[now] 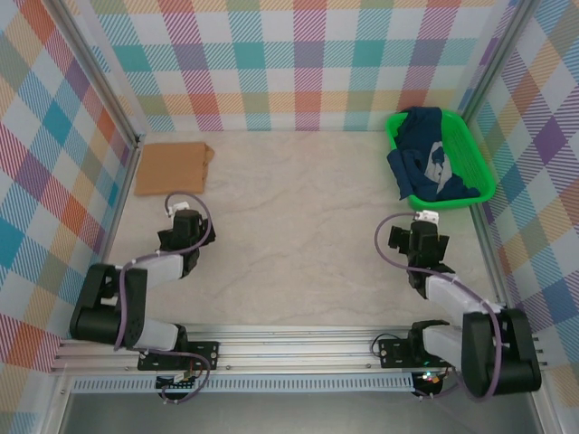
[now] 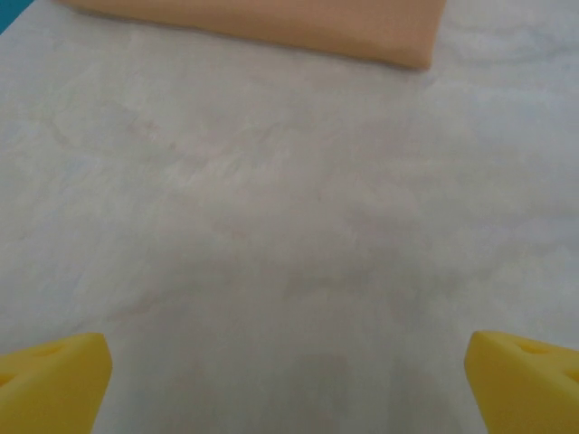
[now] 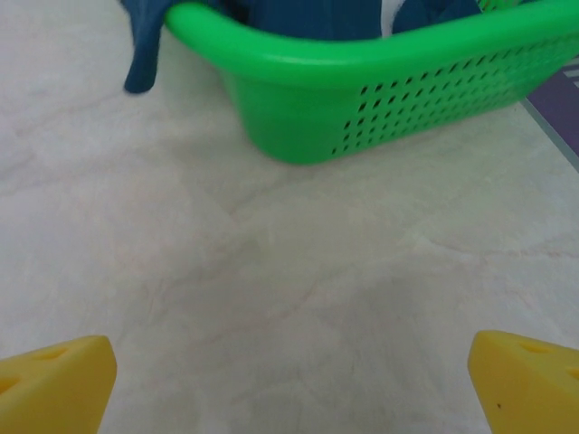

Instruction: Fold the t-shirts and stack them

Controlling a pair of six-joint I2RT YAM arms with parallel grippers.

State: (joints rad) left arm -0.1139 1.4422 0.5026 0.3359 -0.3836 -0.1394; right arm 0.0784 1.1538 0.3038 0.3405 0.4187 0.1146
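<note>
On the tabletop (image 1: 298, 226), a folded t-shirt (image 1: 172, 168) lies at the far left. A basket (image 1: 482, 172) sits at the far right and holds a crumpled t-shirt (image 1: 421, 149), part of it hanging over the basket's left rim. The left gripper (image 2: 289, 389) sits on the near side of the folded t-shirt and the right gripper (image 3: 289, 389) on the near side of the basket, each apart from it.

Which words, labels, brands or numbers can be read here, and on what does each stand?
None can be read. The pale print on the navy t-shirt in the green basket is too small to make out. The folded tan t-shirt shows no print.
</note>
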